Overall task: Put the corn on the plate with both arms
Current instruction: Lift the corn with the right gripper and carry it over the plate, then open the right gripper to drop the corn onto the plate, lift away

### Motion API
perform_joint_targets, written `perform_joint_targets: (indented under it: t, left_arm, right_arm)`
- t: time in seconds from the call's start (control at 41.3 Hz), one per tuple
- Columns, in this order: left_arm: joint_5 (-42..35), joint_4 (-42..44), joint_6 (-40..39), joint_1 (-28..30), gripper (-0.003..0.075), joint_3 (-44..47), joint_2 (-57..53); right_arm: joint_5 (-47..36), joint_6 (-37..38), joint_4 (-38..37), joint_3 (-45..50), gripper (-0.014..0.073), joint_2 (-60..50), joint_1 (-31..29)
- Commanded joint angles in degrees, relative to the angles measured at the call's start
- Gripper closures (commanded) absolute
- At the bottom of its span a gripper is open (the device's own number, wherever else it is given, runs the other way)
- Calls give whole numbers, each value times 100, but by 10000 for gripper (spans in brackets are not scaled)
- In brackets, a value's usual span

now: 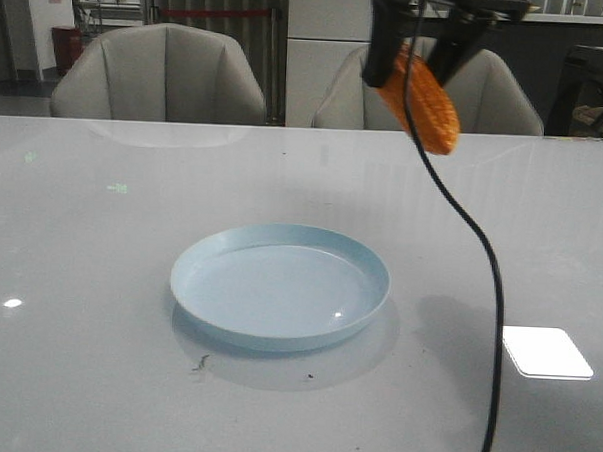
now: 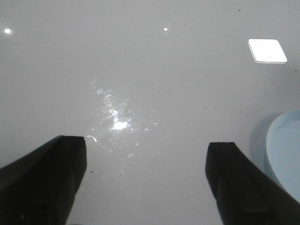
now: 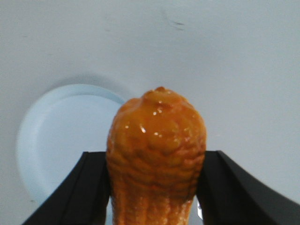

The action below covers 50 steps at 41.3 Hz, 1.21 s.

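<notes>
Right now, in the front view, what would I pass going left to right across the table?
Round pale blue plastic plate → glossy orange toy corn cob, held up by the right tool → bright white rectangular reflection.

1 corn (image 1: 420, 99), 1 plate (image 1: 279, 285), 2 chairs (image 1: 163, 75), 2 claws (image 1: 421, 61).

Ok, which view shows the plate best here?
The front view: the whole plate sits unobstructed on the table, empty. The right wrist view has it partly hidden behind the corn in the right hand. The left wrist view catches only an edge.
</notes>
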Motion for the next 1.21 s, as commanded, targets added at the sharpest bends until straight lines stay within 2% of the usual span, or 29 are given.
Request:
perform_joint_targets:
  t: [0.0,0.315,0.556,0.653,0.75,0.798,0.919,0.992,1.185]
  left_arm:
    - [-406,-124,-29,-37,139,-176,-85]
    - [-406,-265,-29,-37,139,-176,-85]
    - [-406,-265,-29,-37,139,-176,-85]
    - [-406,-265,-29,-37,139,-176,-85]
    - [-406,-265,-29,-37,139,-176,-85]
    - [-406,-265,-29,-37,139,-176,-85]
    - [-406,-265,-29,-37,139,-176,-85]
    - [-406,-265,-29,-37,139,-176,-85]
    - [-406,-265,-29,-37,139,-176,-85]
  right_arm:
    - [535,-60,299,-270,536,-272,290]
    - [548,-60,315,-270,536,447,1037]
    - [549,-47,315,-270,522,849,1122]
    - [505,-47,276,-270,443,855,1122]
    - [411,-52,197,-270,298,855,1122]
    - [357,-52,162,-270,196,855,1122]
    - [312,-52,156,-270,55,855,1122]
    - [312,-52,156,-270,29,855,1122]
    - [357,-57,162,-279,32,848,1122]
